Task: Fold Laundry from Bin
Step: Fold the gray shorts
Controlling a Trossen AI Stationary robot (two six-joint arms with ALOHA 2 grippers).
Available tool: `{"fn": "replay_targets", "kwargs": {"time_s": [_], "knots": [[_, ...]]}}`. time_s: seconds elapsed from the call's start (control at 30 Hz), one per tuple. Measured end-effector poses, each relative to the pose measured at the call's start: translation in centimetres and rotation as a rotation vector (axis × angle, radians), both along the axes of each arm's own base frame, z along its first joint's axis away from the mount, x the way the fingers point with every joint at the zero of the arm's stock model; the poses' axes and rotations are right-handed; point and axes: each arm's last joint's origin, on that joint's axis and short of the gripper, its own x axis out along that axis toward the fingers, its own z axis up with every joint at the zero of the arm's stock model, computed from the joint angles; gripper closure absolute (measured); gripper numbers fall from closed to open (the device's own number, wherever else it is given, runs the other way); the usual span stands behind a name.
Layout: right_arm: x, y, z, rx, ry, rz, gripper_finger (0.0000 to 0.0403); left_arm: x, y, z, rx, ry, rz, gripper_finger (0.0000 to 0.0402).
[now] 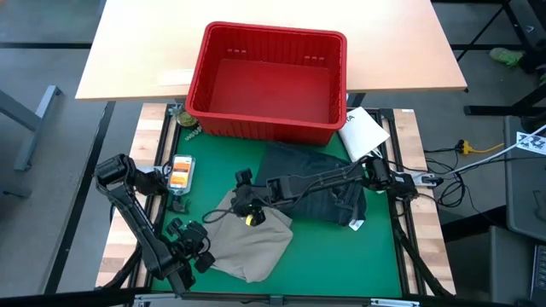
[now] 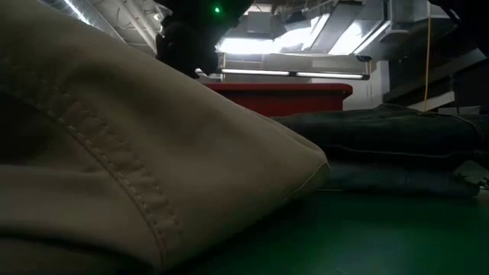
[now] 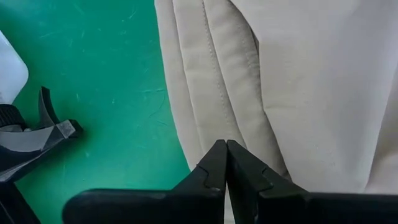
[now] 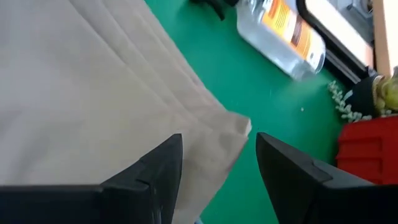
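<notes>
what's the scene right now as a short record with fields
surface: green mat
bin: bright red slotted plastic basket, looks empty
trousers: tan khaki trousers lying on the mat
jeans: dark denim jeans folded beside them
left gripper: shut and empty, just above the khaki's edge
right gripper: open, fingers either side of a khaki corner
other items: clear plastic bottle with orange label, white flat packet
</notes>
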Motion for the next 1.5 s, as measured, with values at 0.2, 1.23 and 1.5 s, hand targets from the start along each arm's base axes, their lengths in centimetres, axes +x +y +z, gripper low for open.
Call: {"fn": "replay_targets", "kwargs": {"time_s": [0.2, 1.23, 1.5], "knots": [[-0.1, -0.3, -0.2, 0.0, 0.02, -0.004, 0.0206, 0.1, -0.2, 0.0, -0.019, -0.014, -0.001, 0.0397], [0.4, -4.5, 0.1, -0.046, -0.015, -0.141, 0.037, 0.3, -0.3, 0.0, -0.032, -0.03, -0.002, 0.0341], [0.4, -4.2, 0.0, 0.009, -0.008, -0.084, 0.0366, 0.6, -0.8, 1.0, -0.035, -0.024, -0.054, 0.0354]]}}
